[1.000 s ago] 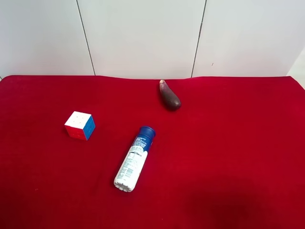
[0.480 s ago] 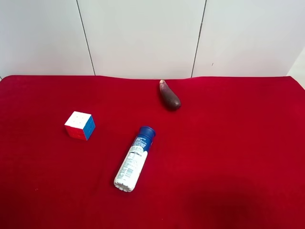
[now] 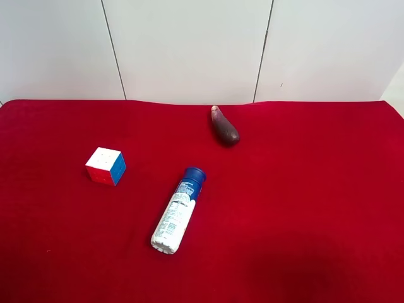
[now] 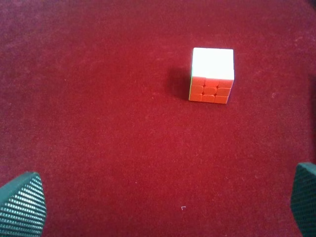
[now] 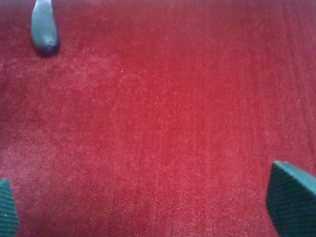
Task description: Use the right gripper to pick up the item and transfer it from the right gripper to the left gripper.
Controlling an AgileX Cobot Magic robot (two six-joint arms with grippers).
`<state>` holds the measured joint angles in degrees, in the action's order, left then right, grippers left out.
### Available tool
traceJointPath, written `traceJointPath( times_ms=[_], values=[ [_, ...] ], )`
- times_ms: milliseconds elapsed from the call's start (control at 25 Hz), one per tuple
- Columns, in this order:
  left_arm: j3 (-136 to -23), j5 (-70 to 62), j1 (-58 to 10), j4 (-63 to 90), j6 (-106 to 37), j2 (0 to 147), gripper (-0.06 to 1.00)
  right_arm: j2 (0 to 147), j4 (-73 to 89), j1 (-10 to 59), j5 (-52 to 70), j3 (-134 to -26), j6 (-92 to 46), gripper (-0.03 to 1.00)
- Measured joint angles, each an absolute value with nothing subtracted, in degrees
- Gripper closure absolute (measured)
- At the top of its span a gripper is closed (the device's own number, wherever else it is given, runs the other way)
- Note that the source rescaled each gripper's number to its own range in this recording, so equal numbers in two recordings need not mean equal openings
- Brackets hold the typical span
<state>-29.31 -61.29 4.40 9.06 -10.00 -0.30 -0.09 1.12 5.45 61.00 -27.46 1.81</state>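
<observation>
Three objects lie on the red cloth (image 3: 303,189): a white bottle with a blue cap (image 3: 178,210) on its side near the middle, a dark purple eggplant (image 3: 224,126) further back, and a colour cube (image 3: 105,166) at the view's left. No arm shows in the exterior high view. My right gripper (image 5: 148,207) is open over bare cloth, with the eggplant (image 5: 44,29) well ahead of it. My left gripper (image 4: 163,202) is open and empty, with the cube (image 4: 212,75) ahead of it, apart from the fingertips (image 4: 22,205).
A white panelled wall (image 3: 189,50) stands behind the cloth's back edge. The cloth runs out of view at the front and both sides.
</observation>
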Motion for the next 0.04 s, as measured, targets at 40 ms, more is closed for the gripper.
traceJointPath(
  times_ms=[40],
  values=[
    [-29.31,-61.29,4.4,9.06,-10.0,-0.3,-0.06,-0.09,1.12,5.45,61.0,-27.46,1.81,-0.03]
  ],
)
